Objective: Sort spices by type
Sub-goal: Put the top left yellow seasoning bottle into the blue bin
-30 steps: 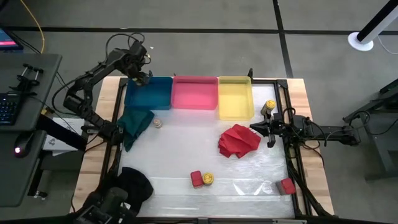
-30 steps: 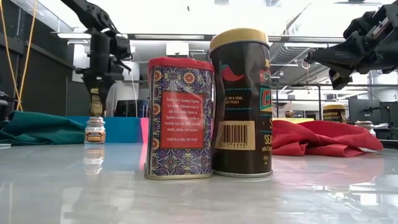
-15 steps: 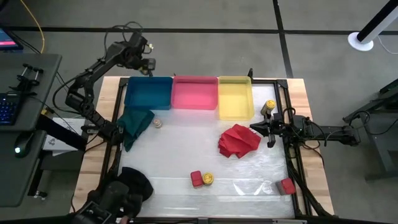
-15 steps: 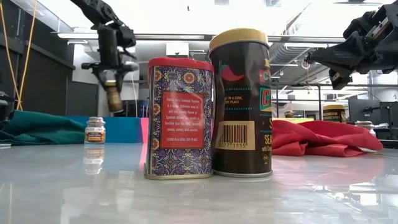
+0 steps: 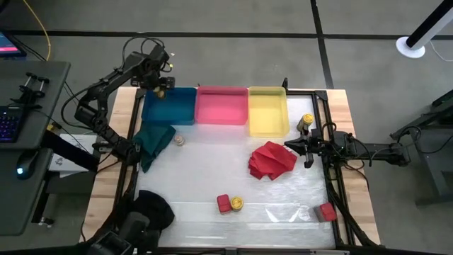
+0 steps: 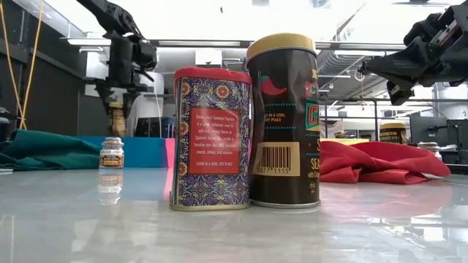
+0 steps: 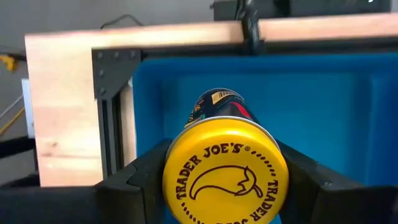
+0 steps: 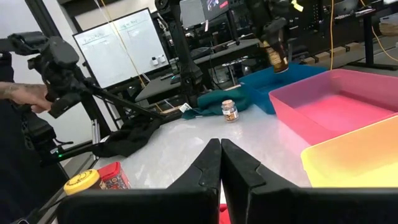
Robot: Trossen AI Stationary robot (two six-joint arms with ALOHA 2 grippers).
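Two pincers: I see both.
Left pincer (image 7: 224, 186): clamps yellow-lidded jar (image 7: 225, 176) over blue bin (image 7: 348, 112) (far corner).
Right pincer (image 8: 221, 163): closed, empty.

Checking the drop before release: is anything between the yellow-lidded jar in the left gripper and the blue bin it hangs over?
Nothing visible. The left gripper holds the yellow-lidded jar by its sides above the blue bin; the left wrist view shows only bare blue floor past the jar. The green cloth lies outside the bin.
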